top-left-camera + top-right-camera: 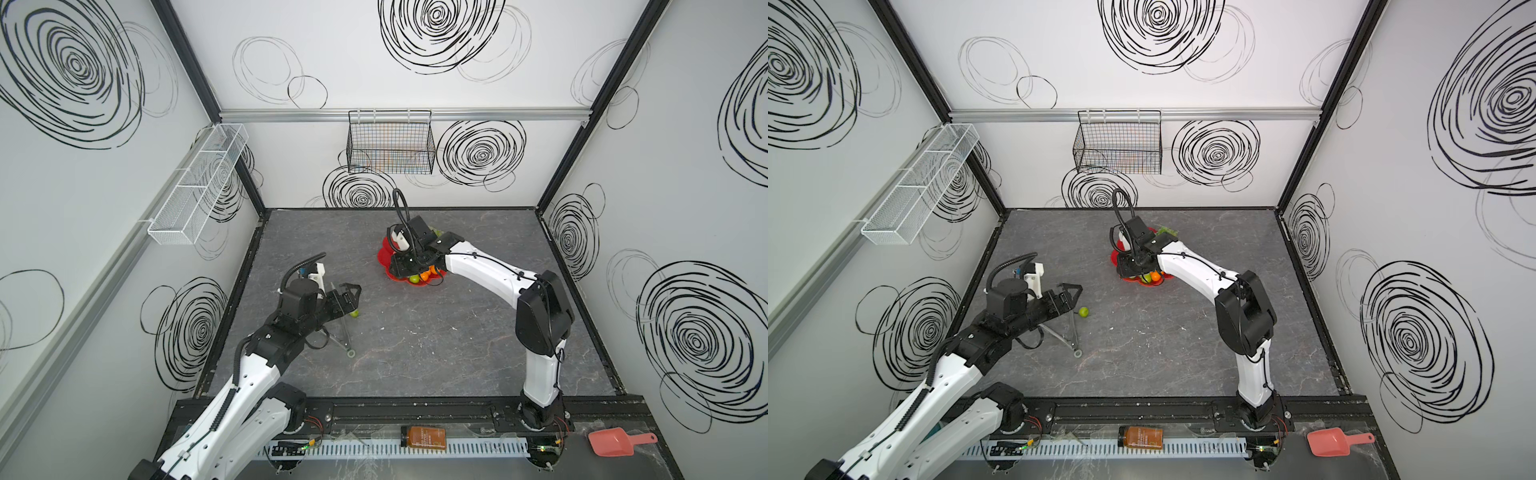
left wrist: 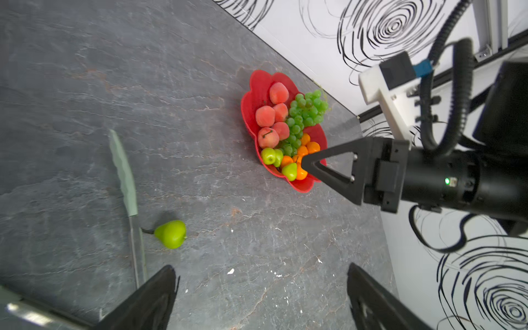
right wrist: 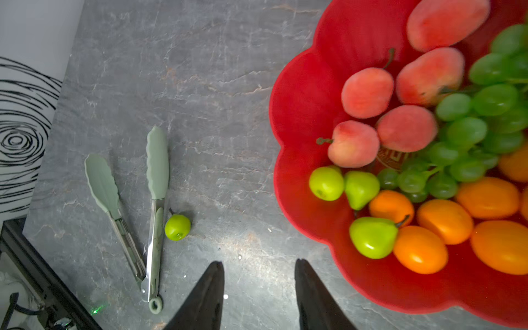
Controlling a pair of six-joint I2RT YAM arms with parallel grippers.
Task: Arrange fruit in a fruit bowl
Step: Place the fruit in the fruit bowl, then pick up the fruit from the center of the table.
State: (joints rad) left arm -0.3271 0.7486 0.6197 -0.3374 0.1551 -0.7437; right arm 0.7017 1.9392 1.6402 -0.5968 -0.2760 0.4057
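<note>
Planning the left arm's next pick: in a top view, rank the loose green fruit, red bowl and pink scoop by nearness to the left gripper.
1. Loose green fruit, on the table beside the left gripper.
2. Red bowl, mid-table, toward the back.
3. Pink scoop, front ledge, far right.

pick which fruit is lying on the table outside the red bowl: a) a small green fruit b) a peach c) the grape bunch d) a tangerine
a: the small green fruit lies on the table right beside the tongs, well apart from the red bowl.
</note>
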